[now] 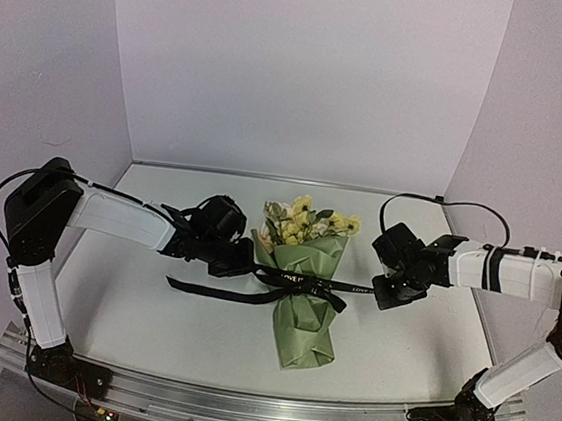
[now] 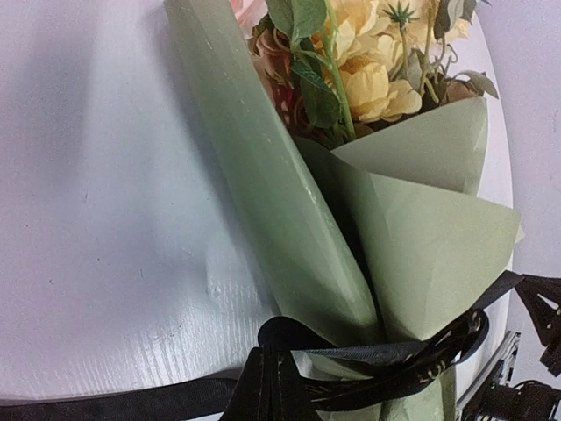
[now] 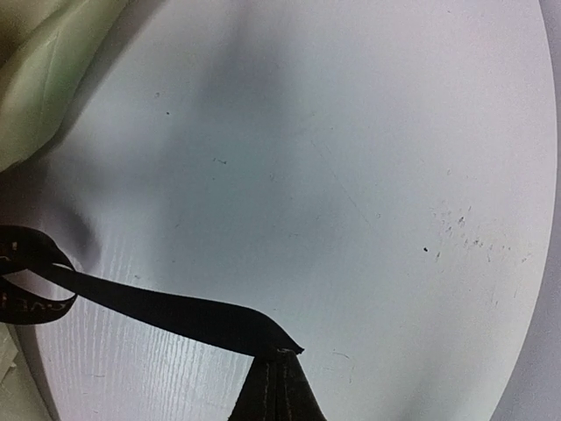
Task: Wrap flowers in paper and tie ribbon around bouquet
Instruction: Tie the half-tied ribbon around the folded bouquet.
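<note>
Bouquet [image 1: 306, 263] is lying flat around the middle of the counter [image 1: 140, 306], with the blooms pointing at the far edge and the folded-over narrow end pointing at the near edge. We can see the flowers [image 1: 305, 221], pale yellow and cream with green leaves, poking out of the wide mouth of the olive-green paper [image 1: 305, 336]. That's rolled into a cone with one flap overlapping the other. The ribbon [image 1: 299, 281], black with small pale lettering, goes around the cone where it narrows, roughly halfway along. It's bunched up on the right side of the wrap, and honestly we can't tell from these views whether that's a proper knot or just a crossing. One loose tail trails across the counter toward the left edge and lies flat there. On the other side the ribbon runs in a straight line out to the right fingers [image 1: 381, 293], which are pressed together on its end, apart from the paper. The left fingers [image 1: 243, 264] sit just beside the left side of the bouquet at ribbon height, squeezed together as well. In the left wrist view the ribbon gathers into pleats and runs straight in between them, so they're pinching it too.
</note>
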Action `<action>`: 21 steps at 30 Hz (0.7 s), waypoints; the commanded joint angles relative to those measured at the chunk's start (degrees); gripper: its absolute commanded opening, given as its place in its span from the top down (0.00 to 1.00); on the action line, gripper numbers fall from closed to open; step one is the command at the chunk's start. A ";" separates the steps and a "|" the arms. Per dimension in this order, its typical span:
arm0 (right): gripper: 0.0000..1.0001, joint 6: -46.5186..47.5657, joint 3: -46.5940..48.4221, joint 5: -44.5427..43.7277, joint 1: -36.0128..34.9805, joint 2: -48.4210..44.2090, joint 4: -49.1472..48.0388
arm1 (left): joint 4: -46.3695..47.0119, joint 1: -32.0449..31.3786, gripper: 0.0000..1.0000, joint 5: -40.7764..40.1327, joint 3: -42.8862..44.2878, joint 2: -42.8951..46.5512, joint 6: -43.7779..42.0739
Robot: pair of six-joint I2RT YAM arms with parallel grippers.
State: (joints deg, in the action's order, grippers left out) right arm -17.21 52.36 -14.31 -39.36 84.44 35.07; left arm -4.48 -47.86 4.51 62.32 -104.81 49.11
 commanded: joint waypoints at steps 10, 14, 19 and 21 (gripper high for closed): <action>0.78 1.67 3.83 8.81 0.78 -2.57 4.80 | -0.10 -0.39 1.00 -0.28 5.06 2.15 -9.47; 0.69 4.47 5.56 15.50 0.13 -3.95 4.62 | 0.08 -0.48 1.00 0.17 5.20 2.46 -10.31; 0.63 9.74 9.49 24.01 -2.23 -0.60 3.67 | 0.15 -0.48 1.00 0.73 5.18 2.60 -11.20; 0.60 11.32 10.43 25.93 -2.81 2.07 1.85 | 0.24 -0.48 1.00 0.77 5.00 2.74 -11.36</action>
State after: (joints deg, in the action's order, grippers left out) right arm -10.90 59.15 4.24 -40.74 82.88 39.13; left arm -4.51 -48.07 4.81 65.28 -104.75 39.68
